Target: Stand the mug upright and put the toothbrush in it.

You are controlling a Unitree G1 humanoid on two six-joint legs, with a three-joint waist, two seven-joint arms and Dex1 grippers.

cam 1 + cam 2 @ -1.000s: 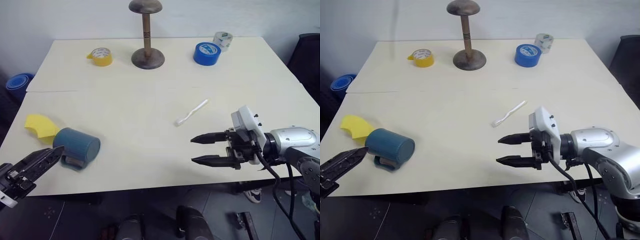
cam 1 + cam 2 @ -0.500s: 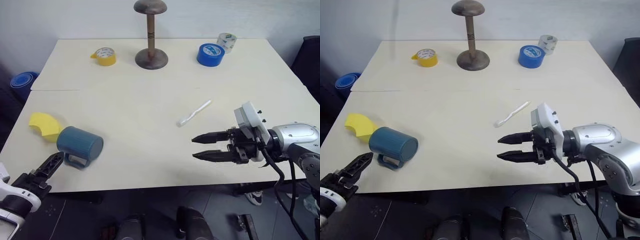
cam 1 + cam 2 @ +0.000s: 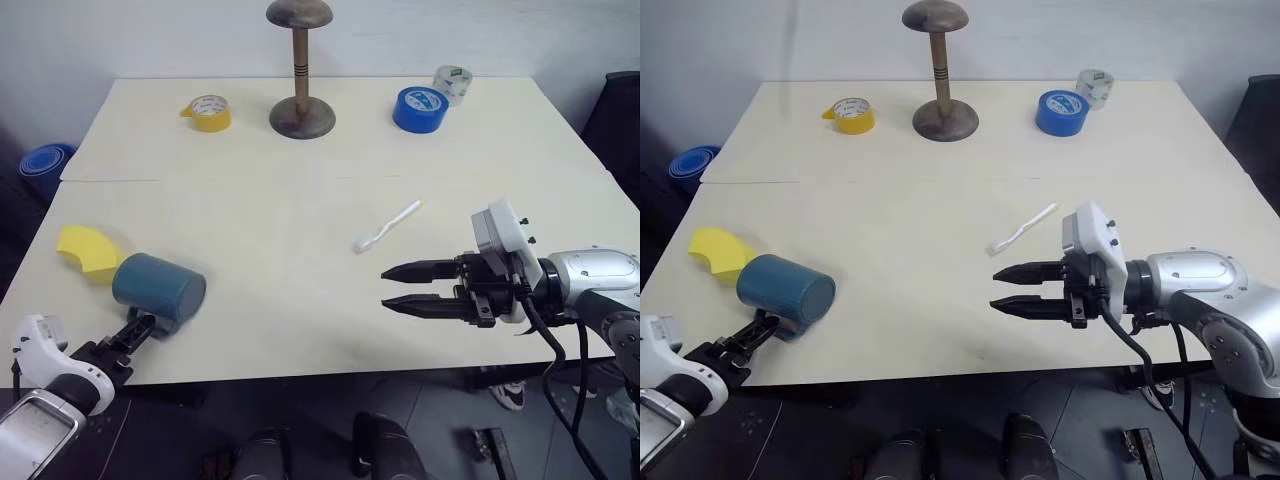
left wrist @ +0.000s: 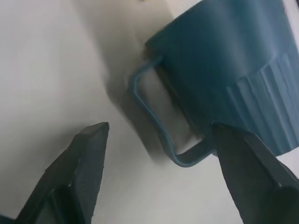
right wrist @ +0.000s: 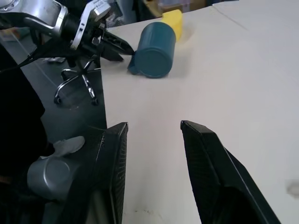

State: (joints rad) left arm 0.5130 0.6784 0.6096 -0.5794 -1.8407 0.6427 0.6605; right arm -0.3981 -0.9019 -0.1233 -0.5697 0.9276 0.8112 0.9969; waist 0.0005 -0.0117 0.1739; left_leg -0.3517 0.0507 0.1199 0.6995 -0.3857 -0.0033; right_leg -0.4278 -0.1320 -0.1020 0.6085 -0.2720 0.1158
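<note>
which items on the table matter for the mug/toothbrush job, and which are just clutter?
For the job:
- mug, lying on its side near the table's front left edge
- toothbrush, flat on the table, mid-right

Lying about:
- yellow tape roll
- blue tape roll
- clear tape roll
- wooden stand
- yellow piece beside the mug

Right arm's shiny silver metal with a boxy white wrist housing, black cables looping underneath, and a matte-black two-finger right gripper [image 3: 385, 286].

The mug [image 5: 154, 49] lies on its side on the table [image 5: 243, 79], touching a yellow block [image 5: 173, 19].
</note>
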